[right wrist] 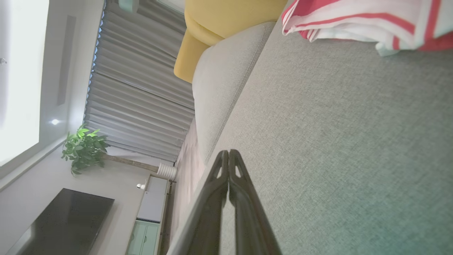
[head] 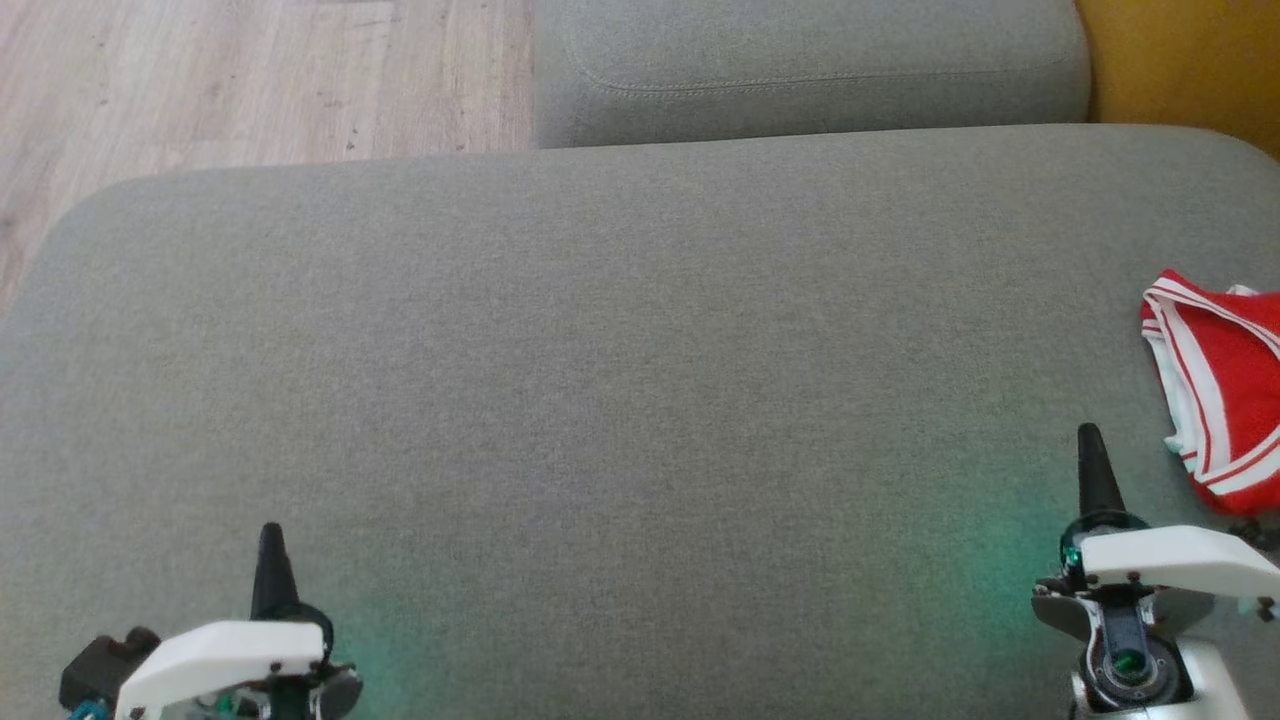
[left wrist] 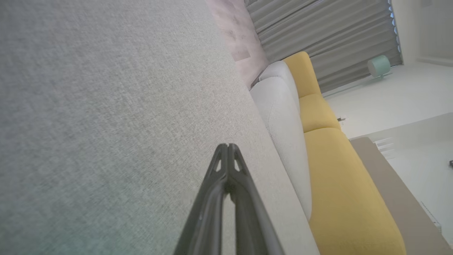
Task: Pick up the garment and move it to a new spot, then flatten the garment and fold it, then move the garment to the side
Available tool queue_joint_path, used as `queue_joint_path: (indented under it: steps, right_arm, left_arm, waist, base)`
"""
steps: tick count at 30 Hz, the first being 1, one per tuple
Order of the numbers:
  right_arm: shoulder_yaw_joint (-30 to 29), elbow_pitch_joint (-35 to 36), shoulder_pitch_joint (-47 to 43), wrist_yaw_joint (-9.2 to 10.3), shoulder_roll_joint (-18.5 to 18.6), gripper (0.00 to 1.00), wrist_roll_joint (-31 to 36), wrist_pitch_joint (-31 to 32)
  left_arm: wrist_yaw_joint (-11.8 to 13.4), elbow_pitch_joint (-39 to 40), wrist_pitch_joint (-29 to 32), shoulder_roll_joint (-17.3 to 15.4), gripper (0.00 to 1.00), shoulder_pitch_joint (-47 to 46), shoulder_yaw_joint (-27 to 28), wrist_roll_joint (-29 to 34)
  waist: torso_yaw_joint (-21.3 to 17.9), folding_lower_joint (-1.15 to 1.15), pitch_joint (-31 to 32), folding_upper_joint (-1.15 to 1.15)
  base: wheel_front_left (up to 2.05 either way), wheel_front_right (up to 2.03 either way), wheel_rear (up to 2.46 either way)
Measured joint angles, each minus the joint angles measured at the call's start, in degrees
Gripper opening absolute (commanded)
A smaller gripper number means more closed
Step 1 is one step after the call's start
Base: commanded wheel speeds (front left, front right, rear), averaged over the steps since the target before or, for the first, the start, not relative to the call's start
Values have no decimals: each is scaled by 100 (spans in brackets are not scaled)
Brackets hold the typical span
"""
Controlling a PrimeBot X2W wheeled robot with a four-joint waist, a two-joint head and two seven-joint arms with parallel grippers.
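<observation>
The garment (head: 1225,390) lies bunched at the cushion's (head: 640,400) right edge, near the right hand (head: 1090,445) and well apart from the left hand (head: 271,540). Both hands are pinched shut and empty. It looks light, soft and limp, likely to sag when lifted. The striped trim fold nearest the right hand seems the handiest pinch. No brand or writing is readable.
</observation>
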State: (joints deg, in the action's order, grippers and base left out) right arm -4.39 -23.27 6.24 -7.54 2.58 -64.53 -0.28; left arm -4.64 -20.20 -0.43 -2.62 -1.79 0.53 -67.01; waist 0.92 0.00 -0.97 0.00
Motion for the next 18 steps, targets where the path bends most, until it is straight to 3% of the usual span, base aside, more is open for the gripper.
queue_joint_path:
  steps: [18]
  right_arm:
    - [-159,313,-13,0,0,0,-1281,293]
  left_arm:
    - [-101,196,312,0,0,-41,170,-1166]
  waist:
    - [-44,0,38,0]
  base:
    - [0,0,0]
